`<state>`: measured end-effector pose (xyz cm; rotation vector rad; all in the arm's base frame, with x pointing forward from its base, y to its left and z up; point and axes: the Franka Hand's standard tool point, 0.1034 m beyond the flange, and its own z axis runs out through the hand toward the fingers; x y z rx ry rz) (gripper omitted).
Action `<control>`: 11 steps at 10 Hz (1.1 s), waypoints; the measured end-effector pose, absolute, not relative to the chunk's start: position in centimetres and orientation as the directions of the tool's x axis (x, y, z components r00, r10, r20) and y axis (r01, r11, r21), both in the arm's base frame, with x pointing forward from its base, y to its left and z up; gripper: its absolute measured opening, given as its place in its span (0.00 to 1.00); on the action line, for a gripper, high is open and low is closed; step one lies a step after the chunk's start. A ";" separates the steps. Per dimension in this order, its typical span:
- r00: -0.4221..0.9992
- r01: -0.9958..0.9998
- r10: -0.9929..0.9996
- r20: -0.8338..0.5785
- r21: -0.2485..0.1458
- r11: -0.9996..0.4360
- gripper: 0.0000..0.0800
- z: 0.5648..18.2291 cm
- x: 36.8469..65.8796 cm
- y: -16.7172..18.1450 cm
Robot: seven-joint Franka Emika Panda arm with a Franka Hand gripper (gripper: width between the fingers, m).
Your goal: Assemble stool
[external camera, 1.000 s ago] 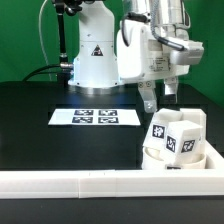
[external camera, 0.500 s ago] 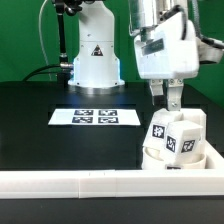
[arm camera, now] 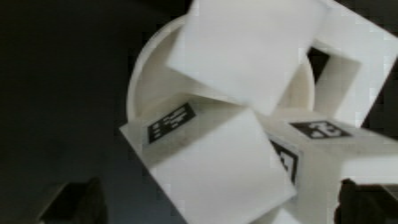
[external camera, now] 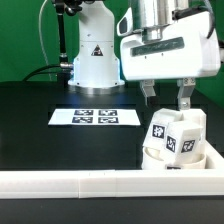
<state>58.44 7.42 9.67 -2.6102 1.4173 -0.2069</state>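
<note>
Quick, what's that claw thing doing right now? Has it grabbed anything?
Gripper: open, holding nothing, hovering just above the stool legs.

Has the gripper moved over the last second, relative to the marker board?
Yes. The gripper has rotated and shifted toward the exterior view's right, away from the marker board. Its open fingers now hang above the stacked legs.

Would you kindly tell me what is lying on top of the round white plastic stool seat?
Blocky white tagged legs are piled on the round white seat, beneath the open gripper. Three legs show clearly; the seat's middle is hidden.
</note>
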 end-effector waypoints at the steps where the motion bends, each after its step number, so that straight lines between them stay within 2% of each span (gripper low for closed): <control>1: 0.665 -0.720 -0.743 0.077 -0.199 -0.665 0.81 9.7 58.5 7.1; 3: 0.816 -0.542 -0.565 0.121 -0.178 -0.821 0.81 9.7 58.5 7.3; 5: 0.858 -0.473 -0.495 0.136 -0.166 -0.866 0.81 10.0 58.4 8.1; 8: 0.935 -0.296 -0.313 0.168 -0.119 -0.948 0.81 10.0 58.5 7.6; 11: 0.979 0.076 0.068 0.191 -0.034 -0.997 0.81 10.0 58.6 7.6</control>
